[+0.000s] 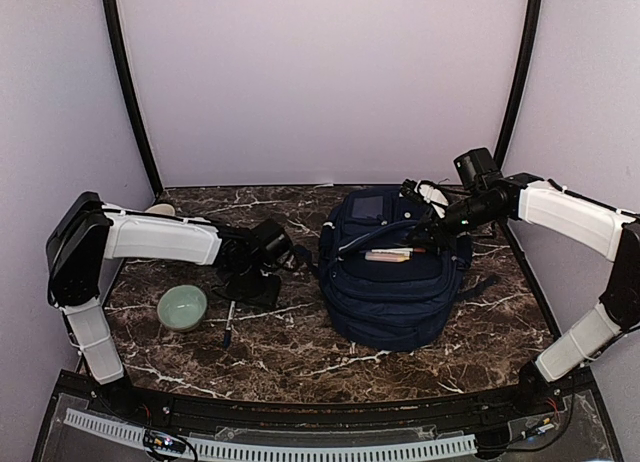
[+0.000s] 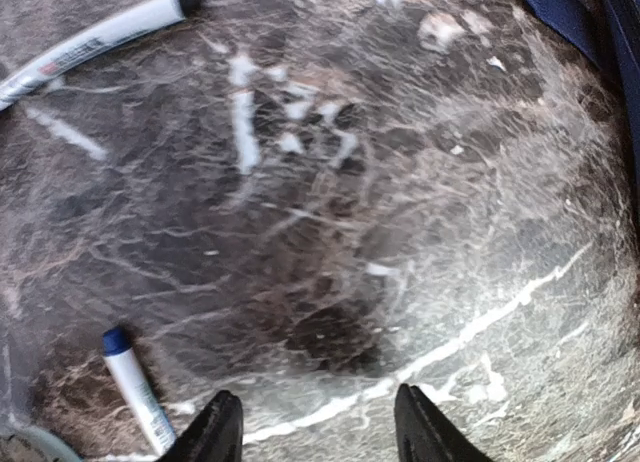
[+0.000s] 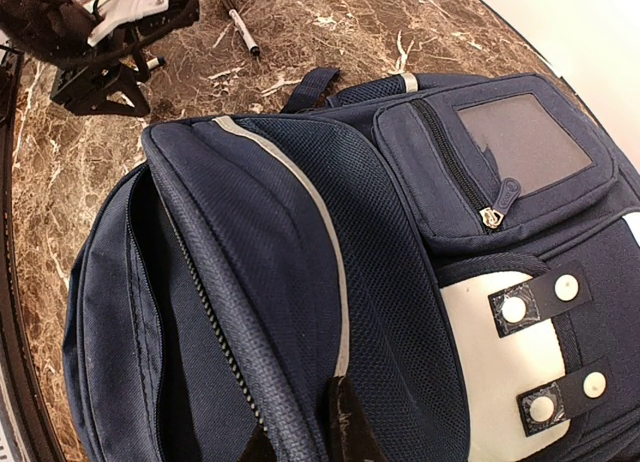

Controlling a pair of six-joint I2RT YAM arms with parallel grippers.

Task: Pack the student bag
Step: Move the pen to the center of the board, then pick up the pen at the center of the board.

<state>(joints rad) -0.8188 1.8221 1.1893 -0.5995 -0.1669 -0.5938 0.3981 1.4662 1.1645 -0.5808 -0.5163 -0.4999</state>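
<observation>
Tabletop (image 1: pixel 300 347) of dark brown marble pattern with white veins, which formed the base of the enclosure. A plain pale lilac back wall (image 1: pixel 320 82) rose from its far edge, flanked by a left wall panel (image 1: pixel 50 102) and a right wall panel (image 1: pixel 590 82) of like colour. A black straight pole (image 1: pixel 129 92) marked the left rear corner, a second pole (image 1: pixel 519 82) the right. A white slotted strip (image 1: pixel 300 448) ran along the black near ledge (image 1: pixel 330 414). Lighting was soft and even; shadows were faint.
</observation>
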